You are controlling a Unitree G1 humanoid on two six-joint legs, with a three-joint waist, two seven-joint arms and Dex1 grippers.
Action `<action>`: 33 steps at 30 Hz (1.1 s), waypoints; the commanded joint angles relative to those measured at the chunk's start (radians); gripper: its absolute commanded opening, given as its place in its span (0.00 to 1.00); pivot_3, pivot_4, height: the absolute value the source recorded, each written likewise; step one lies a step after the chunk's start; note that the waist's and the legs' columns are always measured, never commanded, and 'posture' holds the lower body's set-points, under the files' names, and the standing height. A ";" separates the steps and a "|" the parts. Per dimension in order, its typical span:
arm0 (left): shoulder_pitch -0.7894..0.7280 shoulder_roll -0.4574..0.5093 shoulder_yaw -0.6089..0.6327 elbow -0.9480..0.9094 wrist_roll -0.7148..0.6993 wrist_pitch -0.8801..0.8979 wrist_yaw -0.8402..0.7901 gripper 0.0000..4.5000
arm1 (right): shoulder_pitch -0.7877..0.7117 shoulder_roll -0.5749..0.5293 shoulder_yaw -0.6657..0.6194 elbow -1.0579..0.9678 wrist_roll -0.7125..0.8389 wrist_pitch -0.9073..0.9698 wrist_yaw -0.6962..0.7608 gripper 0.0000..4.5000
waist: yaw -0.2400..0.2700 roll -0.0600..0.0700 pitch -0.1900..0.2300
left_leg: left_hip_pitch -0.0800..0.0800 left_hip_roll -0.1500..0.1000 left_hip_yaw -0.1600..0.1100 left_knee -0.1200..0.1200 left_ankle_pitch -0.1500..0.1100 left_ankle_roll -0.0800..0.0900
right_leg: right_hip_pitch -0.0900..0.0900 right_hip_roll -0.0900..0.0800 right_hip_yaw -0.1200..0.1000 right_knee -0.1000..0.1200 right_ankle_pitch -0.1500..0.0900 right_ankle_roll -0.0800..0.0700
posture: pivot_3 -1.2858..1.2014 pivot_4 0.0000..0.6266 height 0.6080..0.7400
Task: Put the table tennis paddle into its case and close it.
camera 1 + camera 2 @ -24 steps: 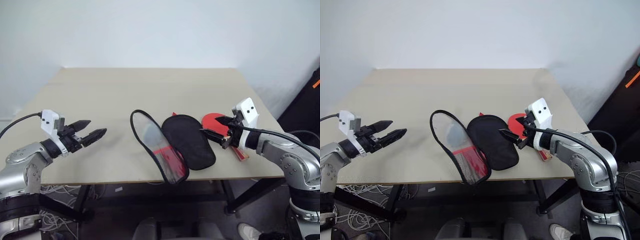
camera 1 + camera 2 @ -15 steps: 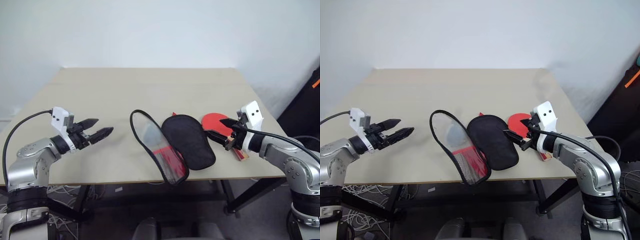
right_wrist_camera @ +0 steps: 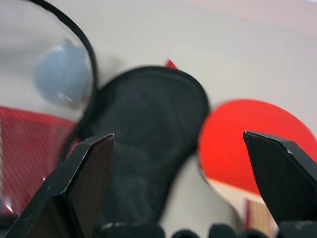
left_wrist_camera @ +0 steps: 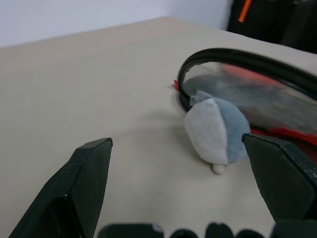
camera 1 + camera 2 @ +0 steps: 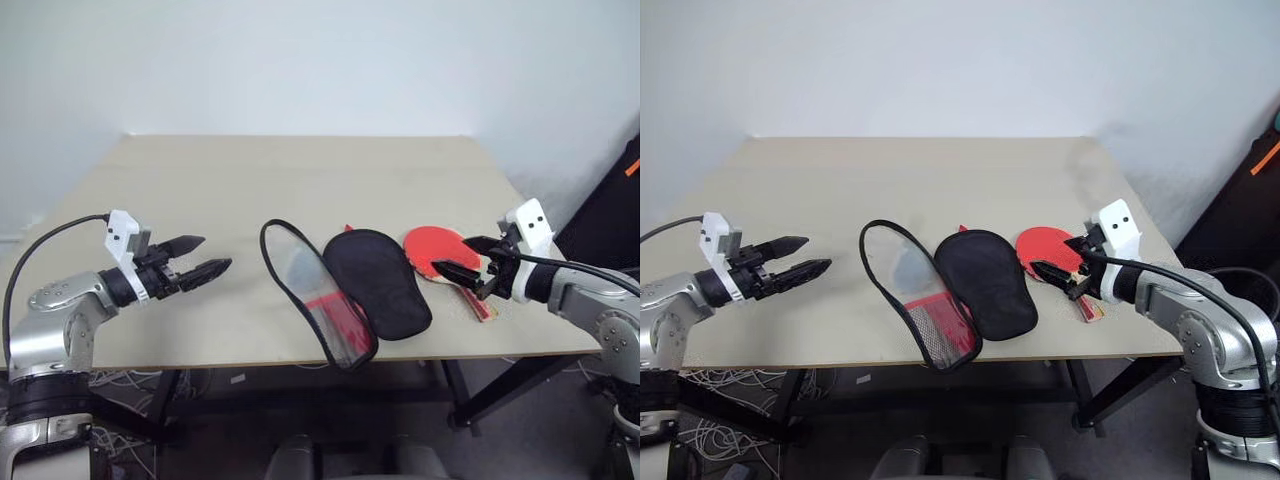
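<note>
The case [image 5: 378, 282] lies unzipped near the table's front edge. Its black half lies flat, and its other half [image 5: 310, 290] stands up on its rim, showing a clear window and red at the bottom. The table tennis paddle [image 5: 435, 248] lies just right of the case, red face up, with its wooden handle [image 5: 483, 306] pointing to the front edge. My right gripper [image 5: 449, 253] hovers open over the paddle's face, holding nothing. My left gripper [image 5: 216, 253] is open and empty, left of the case and pointing at it. A grey-white soft lump [image 4: 215, 131] sits by the case's raised rim.
The tan table [image 5: 300, 180] has much bare surface behind and to the left of the case. Its front edge runs close under the case and the paddle handle. A black object with an orange mark [image 5: 625, 190] stands off the table's right side.
My right gripper drew back to the right, from over the case's black half to over the paddle. My left gripper moved right toward the case. Case and paddle stayed put.
</note>
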State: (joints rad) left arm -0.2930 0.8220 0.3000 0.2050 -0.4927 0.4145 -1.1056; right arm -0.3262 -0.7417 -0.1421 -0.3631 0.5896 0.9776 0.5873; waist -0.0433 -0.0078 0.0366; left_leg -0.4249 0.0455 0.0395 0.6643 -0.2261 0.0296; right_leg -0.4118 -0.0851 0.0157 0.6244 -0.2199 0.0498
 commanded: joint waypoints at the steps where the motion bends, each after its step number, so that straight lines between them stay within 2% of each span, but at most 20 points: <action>1: -0.021 0.052 0.035 -0.073 -0.037 0.004 -0.042 0.99 | -0.044 -0.063 -0.024 0.064 -0.025 -0.062 0.069 1.00 | 0.000 0.000 0.000 | 0.000 0.000 0.000 0.000 0.000 0.000 | 0.000 0.000 0.000 0.000 0.000 0.000 | 0.52 0.00 1.00; 9: -0.026 0.112 0.015 -0.075 -0.048 0.002 -0.116 0.99 | -0.073 -0.151 0.003 0.208 -0.086 -0.133 0.170 1.00 | 0.000 0.000 0.000 | 0.000 0.000 0.000 0.000 0.000 0.000 | 0.000 0.000 0.000 0.000 -0.001 0.001 | 0.52 0.00 1.00; 22: -0.059 0.081 0.004 -0.148 -0.094 0.029 -0.136 0.99 | -0.144 0.025 0.118 0.381 -0.208 -0.093 0.028 1.00 | 0.000 0.000 0.000 | 0.000 0.000 0.000 0.001 0.000 0.000 | 0.000 0.000 0.000 0.000 0.000 0.001 | 0.52 0.00 1.00; 33: -0.036 0.052 0.019 -0.165 -0.098 0.024 -0.120 0.99 | -0.123 0.099 0.142 0.505 -0.295 -0.130 -0.038 1.00 | 0.000 0.000 0.000 | 0.000 0.000 0.000 0.001 0.000 0.000 | 0.000 0.000 0.001 0.000 0.001 0.003 | 0.52 0.00 1.00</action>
State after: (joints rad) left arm -0.3242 0.8705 0.2940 0.0729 -0.5684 0.4506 -1.2304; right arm -0.4316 -0.6398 0.0156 0.1502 0.3112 0.8685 0.5573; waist -0.0437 -0.0074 0.0368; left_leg -0.4250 0.0451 0.0395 0.6649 -0.2259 0.0299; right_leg -0.4114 -0.0847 0.0164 0.6247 -0.2186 0.0529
